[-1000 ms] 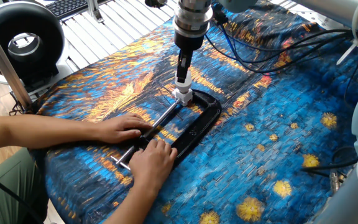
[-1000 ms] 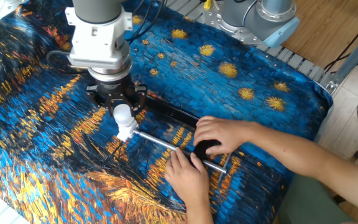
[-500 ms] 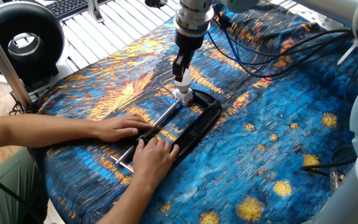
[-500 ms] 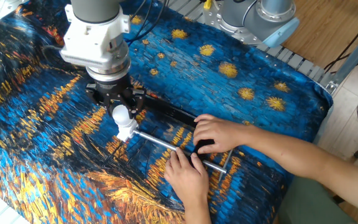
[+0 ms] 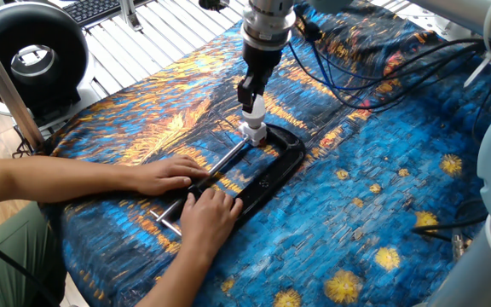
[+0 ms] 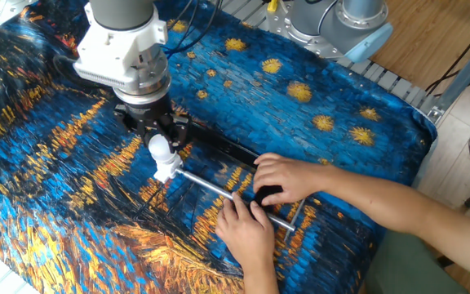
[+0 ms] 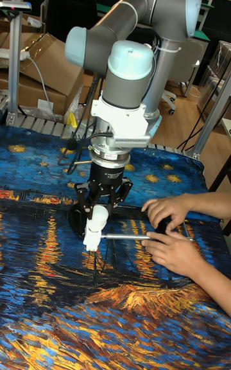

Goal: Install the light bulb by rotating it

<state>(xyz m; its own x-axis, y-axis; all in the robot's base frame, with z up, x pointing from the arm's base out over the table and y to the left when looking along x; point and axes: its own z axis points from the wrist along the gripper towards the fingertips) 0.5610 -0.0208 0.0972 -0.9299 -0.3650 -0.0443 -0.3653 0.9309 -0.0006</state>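
The light bulb (image 5: 254,108) is a small frosted-white globe, standing upright on the white square socket base (image 5: 254,132). My gripper (image 5: 253,98) is open around the light bulb from above; its dark fingers (image 6: 174,131) flank the globe (image 6: 161,148). The socket base (image 6: 167,171) is pinned at the end of a black C-clamp (image 5: 273,169). In the tall fixed view the bulb (image 7: 98,216) leans slightly over the base (image 7: 91,239). Whether the neck has entered the socket is hidden.
A person's two hands (image 5: 196,200) hold down the clamp's screw rod (image 6: 215,189) and frame near the table's front. The table wears a blue and orange painted cloth (image 5: 373,196). A black round fan (image 5: 28,55) stands at the left, cables (image 5: 373,64) trail behind the arm.
My wrist has turned and leaned a little with the fingers now open around the bulb on the socket base. The person's hands have barely shifted on the clamp.
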